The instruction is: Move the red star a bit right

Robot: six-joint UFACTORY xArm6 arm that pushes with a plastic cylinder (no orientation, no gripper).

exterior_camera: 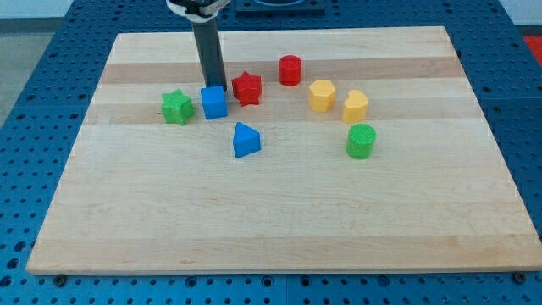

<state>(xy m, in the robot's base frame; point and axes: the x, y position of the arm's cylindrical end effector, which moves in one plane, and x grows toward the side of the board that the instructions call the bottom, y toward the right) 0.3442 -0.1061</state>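
Observation:
The red star [247, 88] lies on the wooden board [279, 212], upper middle. A blue cube [214, 102] sits just to its left, almost touching it. My rod comes down from the view's top and its tip [213, 86] ends right behind the blue cube, at the cube's top edge, a short way left of the red star. The very end of the tip is partly hidden by the cube.
A green star [177, 107] lies left of the blue cube. A blue triangular block [246, 140] lies below the red star. A red cylinder [290, 70], two yellow blocks [322, 96] [356, 106] and a green cylinder [361, 141] lie to the right.

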